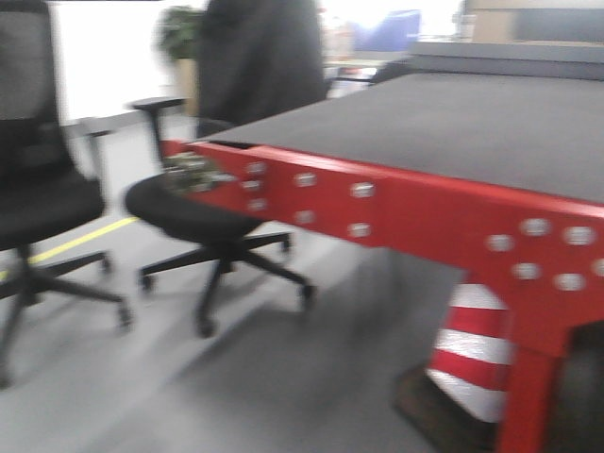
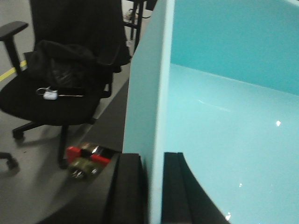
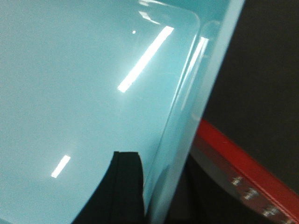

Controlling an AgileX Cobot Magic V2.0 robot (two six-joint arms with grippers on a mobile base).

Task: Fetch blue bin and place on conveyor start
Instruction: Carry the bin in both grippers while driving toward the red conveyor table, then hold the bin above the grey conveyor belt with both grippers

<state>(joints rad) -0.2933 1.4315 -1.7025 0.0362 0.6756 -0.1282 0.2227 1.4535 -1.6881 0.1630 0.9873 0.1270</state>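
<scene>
The blue bin fills both wrist views as a pale turquoise tub seen from inside. My left gripper is shut on its left wall, one black finger outside and one inside. My right gripper is shut on the bin's right wall, with one black finger inside; the outer finger is mostly hidden. The conveyor start is a dark grey belt on a red frame in the front view; the belt and red edge also lie right of the bin in the right wrist view. Neither gripper shows in the front view.
Two black office chairs stand on the grey floor left of the conveyor. A red-and-white cone sits under the frame. A chair with a jacket and keys lies left of the bin.
</scene>
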